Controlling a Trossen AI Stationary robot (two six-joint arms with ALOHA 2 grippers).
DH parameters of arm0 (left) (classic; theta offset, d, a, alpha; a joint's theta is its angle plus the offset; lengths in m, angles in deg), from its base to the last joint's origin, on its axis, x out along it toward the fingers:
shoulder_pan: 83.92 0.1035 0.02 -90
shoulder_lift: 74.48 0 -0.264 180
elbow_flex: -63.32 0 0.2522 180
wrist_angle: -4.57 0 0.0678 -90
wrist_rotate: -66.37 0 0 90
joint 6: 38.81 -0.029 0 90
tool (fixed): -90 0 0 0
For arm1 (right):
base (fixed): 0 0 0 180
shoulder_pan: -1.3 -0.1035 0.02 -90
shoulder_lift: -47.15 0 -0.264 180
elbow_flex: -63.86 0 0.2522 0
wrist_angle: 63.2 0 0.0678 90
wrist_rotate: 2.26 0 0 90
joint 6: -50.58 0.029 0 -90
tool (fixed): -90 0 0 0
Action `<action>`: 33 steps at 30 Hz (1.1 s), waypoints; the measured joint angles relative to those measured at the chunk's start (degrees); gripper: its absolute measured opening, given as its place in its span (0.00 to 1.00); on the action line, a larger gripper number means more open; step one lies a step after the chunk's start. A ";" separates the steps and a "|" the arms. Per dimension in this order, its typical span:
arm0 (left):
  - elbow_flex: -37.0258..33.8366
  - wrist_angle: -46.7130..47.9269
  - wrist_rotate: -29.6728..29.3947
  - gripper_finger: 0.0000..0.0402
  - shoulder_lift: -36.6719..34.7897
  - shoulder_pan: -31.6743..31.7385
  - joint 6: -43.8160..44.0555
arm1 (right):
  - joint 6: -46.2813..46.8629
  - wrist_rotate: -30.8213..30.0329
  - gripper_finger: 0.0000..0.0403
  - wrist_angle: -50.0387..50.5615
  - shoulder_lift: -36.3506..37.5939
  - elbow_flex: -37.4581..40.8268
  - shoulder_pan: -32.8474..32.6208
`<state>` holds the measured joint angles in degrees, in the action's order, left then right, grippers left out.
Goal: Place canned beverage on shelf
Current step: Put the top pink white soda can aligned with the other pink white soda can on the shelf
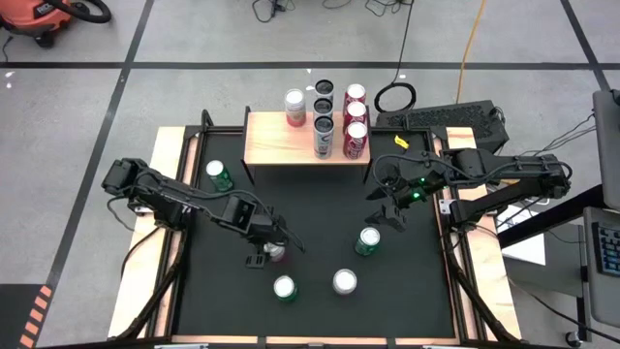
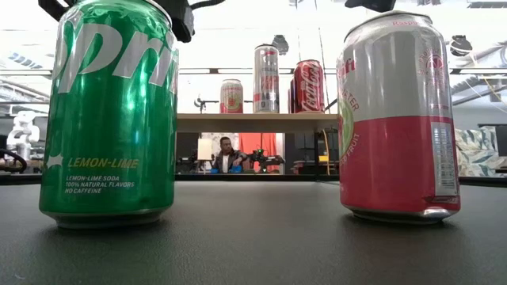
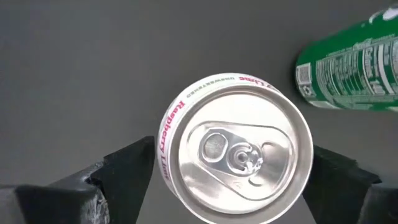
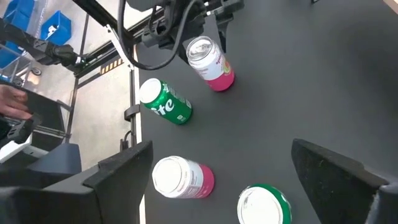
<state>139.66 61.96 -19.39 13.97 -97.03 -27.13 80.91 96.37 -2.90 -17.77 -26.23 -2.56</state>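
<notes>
Black tabletop w/ wooden side rails, seen from above. At its far edge stands a low shelf w/ light wood top. On the shelf, right half: six upright cans in three short rows. Directly on the tabletop, five upright cans: green can near shelf's left leg, green can at centre-right, pink-and-white can centre-left, green can and silver-topped can near front edge.

Left hand hangs low with fingers spread wide; right hand hovers higher, fingers also apart.
</notes>
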 joint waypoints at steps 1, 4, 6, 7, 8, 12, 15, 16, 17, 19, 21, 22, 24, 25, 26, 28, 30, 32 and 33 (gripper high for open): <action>-0.03 -0.12 -0.06 0.88 -0.01 0.01 0.73 | 0.04 0.00 0.90 0.00 0.00 0.00 0.00; -0.03 -0.65 -0.05 0.87 -0.02 0.01 1.53 | 0.42 -0.62 0.90 0.02 0.00 0.00 0.00; -0.03 -1.79 -0.05 0.86 -0.02 -0.01 1.51 | 0.44 -1.30 0.90 0.00 0.00 0.00 0.00; -0.03 -2.34 -0.07 0.85 -0.02 -0.01 1.51 | 0.44 -1.32 0.90 0.00 0.00 0.00 0.00; -0.03 -2.86 -0.08 0.84 -0.02 0.01 1.51 | 0.44 -1.32 0.90 0.00 0.00 0.00 0.00; -0.03 -5.25 -0.38 0.80 -0.01 0.01 1.30 | 0.42 -1.33 0.90 -0.01 0.00 0.00 0.00; -0.03 -5.63 -0.40 0.78 0.00 0.01 1.05 | 0.44 -1.34 0.90 -0.02 0.00 0.00 0.00; -0.03 -5.50 -0.40 0.77 -0.01 0.01 1.07 | 0.44 -1.33 0.90 -0.01 0.00 0.00 -0.01; -0.03 -5.29 -0.40 0.76 -0.01 0.01 1.09 | 0.44 -1.34 0.90 0.00 0.00 0.00 0.00; -0.05 -5.24 -0.39 0.74 -0.01 0.01 1.21 | 0.44 -1.33 0.90 -0.02 0.00 0.00 0.00; -0.05 -5.43 -0.41 0.74 -0.01 0.01 1.40 | 0.44 -1.34 0.90 -0.02 0.00 0.00 0.00; -0.05 -5.48 -0.47 0.73 -0.01 0.01 1.52 | 0.44 -1.34 0.90 -0.02 0.00 0.00 0.00; -0.05 -5.54 -0.61 0.73 -0.01 0.01 2.11 | 0.40 -1.34 0.90 -0.02 0.00 0.00 0.00; -0.04 -5.56 -0.80 0.73 -0.01 0.01 2.94 | 0.38 -1.34 0.90 -0.02 0.00 0.00 -0.02; 0.05 -5.45 -1.24 0.73 -0.02 0.01 4.00 | 0.31 -1.34 0.90 -0.02 0.00 0.00 0.00; 0.37 -5.25 -2.36 0.73 -0.02 0.01 6.43 | 0.16 -1.32 0.90 -0.02 0.00 0.00 -0.01; 0.99 -5.28 -3.08 0.73 -0.01 0.04 8.84 | -0.34 -1.31 0.90 -0.01 0.00 0.00 -0.01; 1.79 -5.39 -3.68 0.73 -0.02 0.09 11.38 | -0.98 -1.32 0.90 0.00 0.00 0.00 -0.01; 2.30 -5.37 -3.93 0.73 -0.02 0.28 12.79 | -1.25 -1.32 0.90 0.00 0.00 0.00 0.00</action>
<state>141.96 56.59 -23.32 13.95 -96.75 -14.34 79.66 95.05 -2.90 -17.77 -26.23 -2.56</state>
